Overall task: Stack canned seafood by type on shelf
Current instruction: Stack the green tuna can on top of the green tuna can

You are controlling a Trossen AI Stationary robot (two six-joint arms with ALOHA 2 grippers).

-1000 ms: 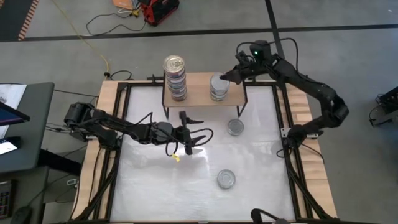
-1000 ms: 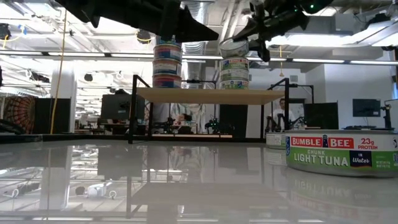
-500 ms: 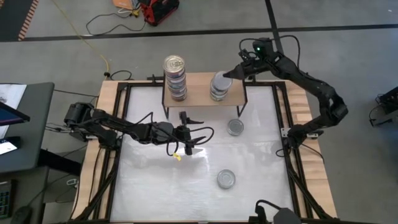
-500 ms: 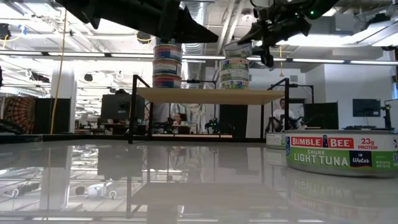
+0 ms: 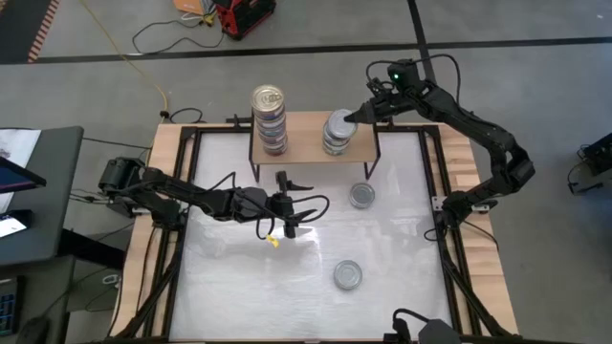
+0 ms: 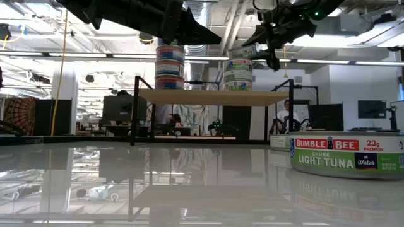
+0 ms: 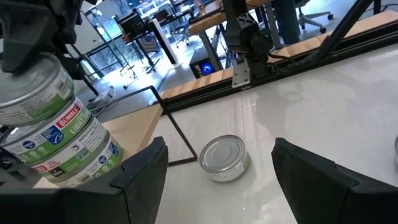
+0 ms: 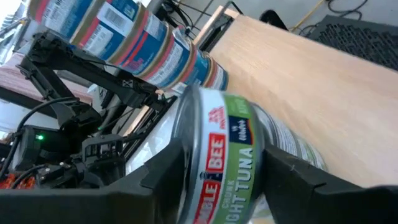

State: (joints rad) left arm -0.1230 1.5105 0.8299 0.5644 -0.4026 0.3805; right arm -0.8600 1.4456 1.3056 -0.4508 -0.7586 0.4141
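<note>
the shelf [image 5: 311,143] stands at the far edge of the white table [image 5: 229,287], and everything else is placed from it. on its board are two stacks of tins: a taller stack with red and blue labels [image 5: 270,119] toward one end and a shorter stack of green-labelled tuna tins [image 5: 337,134] toward the other. the right gripper [image 5: 356,113] hangs over the shelf just beside the green stack, at the level of the top tin [image 8: 227,155]; its two fingers [image 8: 165,171] sit either side of that tin, which rests on the stack, but whether they press on it or have let go cannot be told. the left gripper [image 5: 295,218] hovers over the table in front of the shelf, its claw spread wide and holding nothing. two more silver-lidded tins lie on the table: one [image 5: 361,195] close in front of the shelf's leg on the green-stack side, another [image 5: 348,275] well away from the shelf toward the near edge.
</note>
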